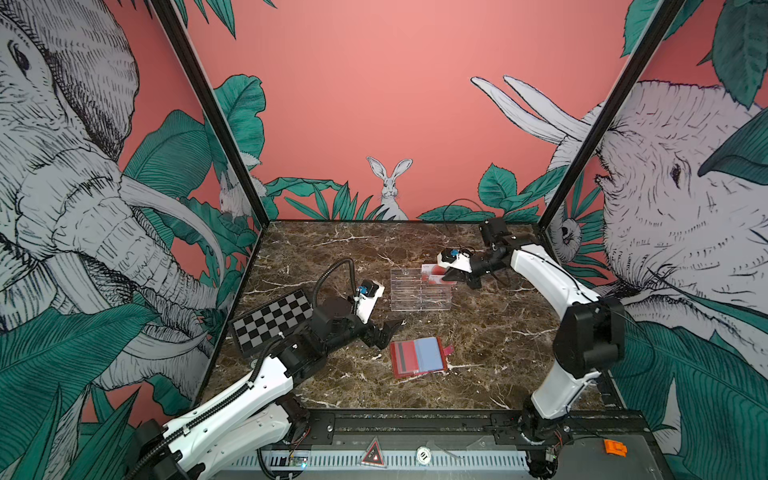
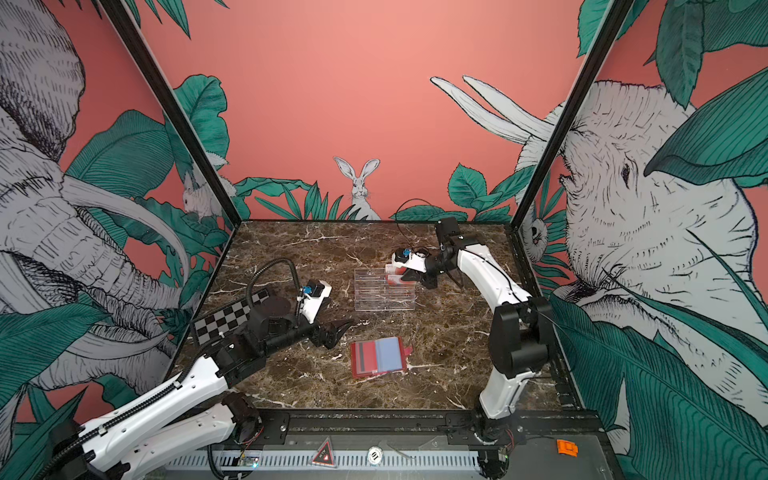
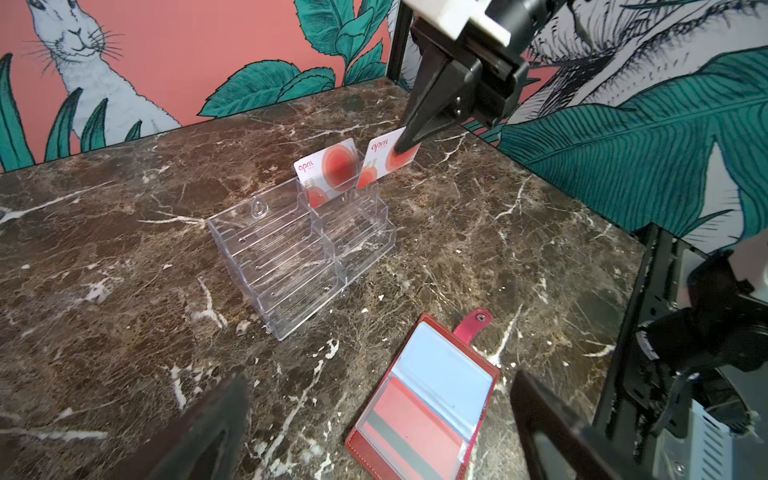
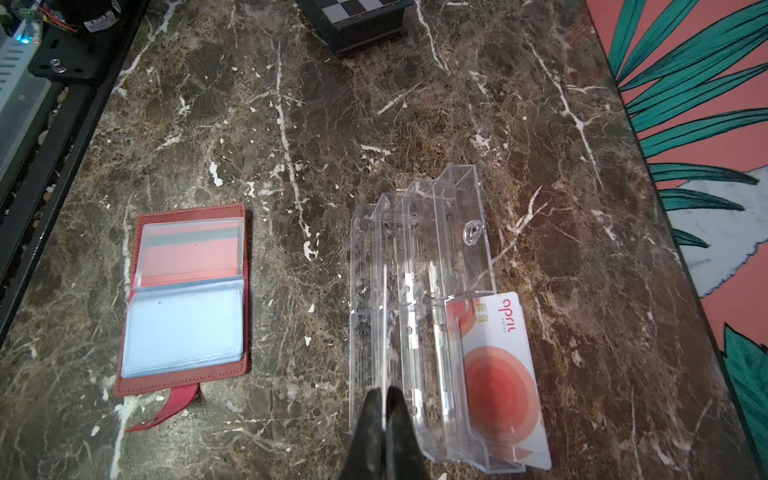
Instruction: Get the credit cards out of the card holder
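Observation:
The red card holder (image 1: pixel 417 356) lies open on the marble, near the front and centre in both top views. Its clear sleeves show a pale blue card (image 3: pixel 444 365) and a red card with a grey stripe (image 3: pixel 411 419). My left gripper (image 1: pixel 390 333) hovers just left of the holder, open and empty, with its fingers (image 3: pixel 216 424) either side of it in the left wrist view. My right gripper (image 3: pixel 405 145) is shut on a white card with a red-orange circle (image 3: pixel 384 160), held over the back of the clear stand. A matching white card (image 3: pixel 328 174) stands in the stand's back tier.
The clear acrylic tiered stand (image 1: pixel 419 291) sits mid-table behind the holder. A black-and-white chequered board (image 1: pixel 270 322) lies at the left under my left arm. Patterned walls close the left, right and back; a black rail runs along the front.

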`<state>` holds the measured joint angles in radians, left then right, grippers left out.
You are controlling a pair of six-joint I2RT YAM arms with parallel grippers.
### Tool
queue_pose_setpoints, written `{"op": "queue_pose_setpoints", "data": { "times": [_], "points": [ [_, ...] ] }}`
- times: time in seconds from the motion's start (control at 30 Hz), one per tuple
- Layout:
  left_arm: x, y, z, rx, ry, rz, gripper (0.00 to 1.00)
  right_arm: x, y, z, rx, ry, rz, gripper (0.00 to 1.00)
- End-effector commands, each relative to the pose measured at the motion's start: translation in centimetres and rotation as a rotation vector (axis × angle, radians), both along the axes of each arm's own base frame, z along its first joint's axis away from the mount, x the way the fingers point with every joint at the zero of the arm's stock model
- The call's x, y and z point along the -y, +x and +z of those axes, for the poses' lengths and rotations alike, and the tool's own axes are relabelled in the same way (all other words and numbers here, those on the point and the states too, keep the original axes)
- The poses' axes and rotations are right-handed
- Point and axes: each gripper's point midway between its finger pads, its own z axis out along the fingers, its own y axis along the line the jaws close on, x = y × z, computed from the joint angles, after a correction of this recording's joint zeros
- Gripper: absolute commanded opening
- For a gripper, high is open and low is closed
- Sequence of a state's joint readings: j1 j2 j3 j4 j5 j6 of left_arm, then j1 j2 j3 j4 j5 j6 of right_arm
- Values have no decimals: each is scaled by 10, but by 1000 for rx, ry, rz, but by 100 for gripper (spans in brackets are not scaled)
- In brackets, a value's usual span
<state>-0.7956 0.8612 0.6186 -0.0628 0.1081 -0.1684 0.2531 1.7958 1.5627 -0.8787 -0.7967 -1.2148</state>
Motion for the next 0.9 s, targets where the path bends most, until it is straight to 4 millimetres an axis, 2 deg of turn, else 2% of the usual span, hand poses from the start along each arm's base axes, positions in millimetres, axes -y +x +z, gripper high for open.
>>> {"op": "queue_pose_setpoints", "data": {
  "times": [0.0, 0.23, 0.43, 0.6, 0.87],
  "points": [
    [-2, 12, 3, 24, -16, 53, 99, 4, 3, -5, -29, -22, 60, 0],
    [1, 22, -3, 21, -11, 83, 99, 4, 47, -20, -20, -3, 60, 0],
    [7, 31, -10, 10, 14, 94, 99, 2, 67, -28, -32, 14, 80, 0],
    [14, 36, -15, -5, 23, 85, 99, -1, 75, -30, -38, 23, 102, 0],
    [17, 38, -20, -17, 28, 83, 99, -5, 76, -31, -48, 44, 129, 0]
  ]
}}
